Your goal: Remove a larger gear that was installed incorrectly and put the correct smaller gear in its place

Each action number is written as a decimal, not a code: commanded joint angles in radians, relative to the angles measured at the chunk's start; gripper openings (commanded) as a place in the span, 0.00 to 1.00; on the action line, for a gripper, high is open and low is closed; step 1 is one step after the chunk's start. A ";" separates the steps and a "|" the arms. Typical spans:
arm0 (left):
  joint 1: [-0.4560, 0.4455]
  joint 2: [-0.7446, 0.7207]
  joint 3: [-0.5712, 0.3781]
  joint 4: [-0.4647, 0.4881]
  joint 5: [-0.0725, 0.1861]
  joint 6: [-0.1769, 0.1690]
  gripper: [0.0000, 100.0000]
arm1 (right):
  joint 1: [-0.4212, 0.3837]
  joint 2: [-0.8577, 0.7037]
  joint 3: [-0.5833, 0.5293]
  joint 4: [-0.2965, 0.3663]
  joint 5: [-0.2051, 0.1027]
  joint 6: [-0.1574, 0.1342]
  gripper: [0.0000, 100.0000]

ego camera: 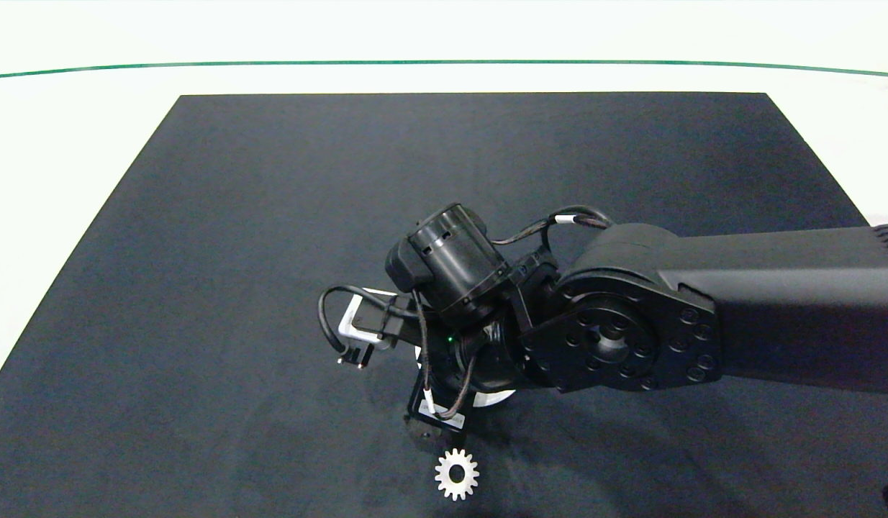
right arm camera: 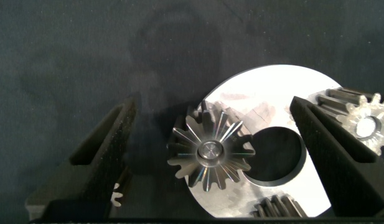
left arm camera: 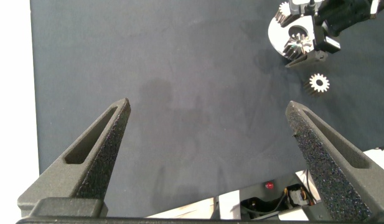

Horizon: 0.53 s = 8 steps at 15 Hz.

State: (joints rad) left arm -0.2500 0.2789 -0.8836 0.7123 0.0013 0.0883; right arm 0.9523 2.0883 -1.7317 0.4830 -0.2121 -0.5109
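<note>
The larger gear point(right arm camera: 210, 154), with pointed star-like teeth, sits at the rim of a round silver plate point(right arm camera: 266, 93) beside the plate's big hole. My right gripper point(right arm camera: 213, 109) hangs open over it, one finger on each side, both apart from the teeth. The smaller gear point(ego camera: 456, 473), thick and blunt-toothed, lies flat on the black mat just in front of the plate; its teeth point(right arm camera: 119, 198) peek out by one right finger. My left gripper point(left arm camera: 208, 104) is open over bare mat far off, out of the head view.
Two more gears stand on the plate: a pale-faced one with dark fluted sides point(right arm camera: 366, 121) behind the other right finger, and a dark one point(right arm camera: 276, 208). The right arm point(ego camera: 703, 309) covers most of the plate point(ego camera: 498, 398). The black mat point(ego camera: 271, 216) lies on a white table.
</note>
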 commanded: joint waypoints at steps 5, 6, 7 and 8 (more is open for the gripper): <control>0.000 -0.006 0.003 0.004 0.000 -0.001 1.00 | -0.006 -0.001 0.006 0.012 -0.003 0.000 0.87; 0.000 -0.006 0.003 0.004 0.000 -0.001 1.00 | -0.006 -0.001 0.004 0.023 -0.003 0.000 0.84; 0.000 -0.006 0.003 0.004 0.000 -0.001 1.00 | -0.007 0.001 0.004 0.023 -0.003 0.002 0.82; 0.000 -0.006 0.003 0.004 0.000 -0.001 1.00 | -0.007 0.001 0.004 0.023 -0.004 0.002 0.81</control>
State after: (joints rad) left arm -0.2500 0.2736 -0.8804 0.7123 0.0009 0.0870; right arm 0.9449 2.0928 -1.7266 0.5036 -0.2149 -0.5060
